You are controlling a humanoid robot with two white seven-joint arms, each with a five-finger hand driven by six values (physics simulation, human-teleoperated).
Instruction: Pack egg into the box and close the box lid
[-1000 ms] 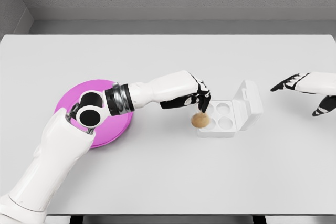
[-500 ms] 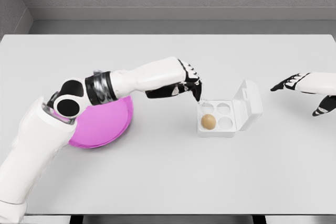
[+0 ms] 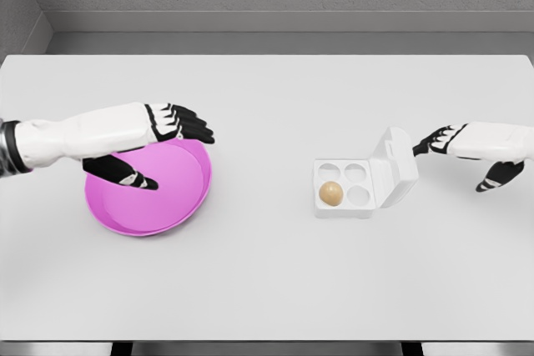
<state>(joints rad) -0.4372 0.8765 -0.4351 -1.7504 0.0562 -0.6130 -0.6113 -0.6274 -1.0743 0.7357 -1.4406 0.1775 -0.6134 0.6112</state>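
Observation:
A brown egg (image 3: 331,193) lies in the front-left cup of the white four-cup box (image 3: 344,203). The box lid (image 3: 395,164) stands open, tilted up on the box's right side. My left hand (image 3: 163,144) hovers over the pink plate (image 3: 154,210) at the left, fingers spread and holding nothing. My right hand (image 3: 455,153) comes in from the right edge, fingers spread, with its fingertips (image 3: 419,147) just right of the lid's upper edge.
The white table (image 3: 267,281) runs to a grey back wall. The pink plate holds nothing.
The left hand let go of the egg into the front-left cup, then drew back left to above the plate. The right hand moved left towards the lid.

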